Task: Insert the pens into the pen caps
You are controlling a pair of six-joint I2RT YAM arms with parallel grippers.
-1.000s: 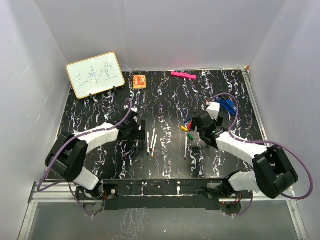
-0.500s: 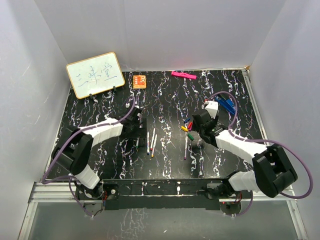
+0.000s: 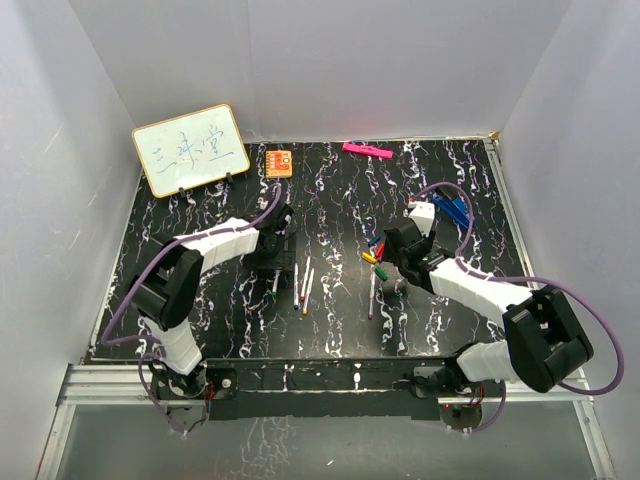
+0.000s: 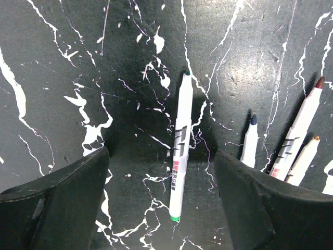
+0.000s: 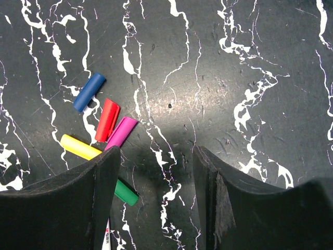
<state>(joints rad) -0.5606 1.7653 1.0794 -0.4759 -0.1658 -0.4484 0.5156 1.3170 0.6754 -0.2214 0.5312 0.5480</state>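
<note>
Left claw astride green-tipped pen

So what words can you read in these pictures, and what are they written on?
Whiteboard: blue handwriting; first sign looks like "三", the rest too small to read.
Green-tipped pen: black and red print on the barrel, too blurred to read.
Orange block: markings too small to read.

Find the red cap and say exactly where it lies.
In the right wrist view the red cap lies left of centre, between the blue cap and the pink cap, just above the yellow cap.
</note>
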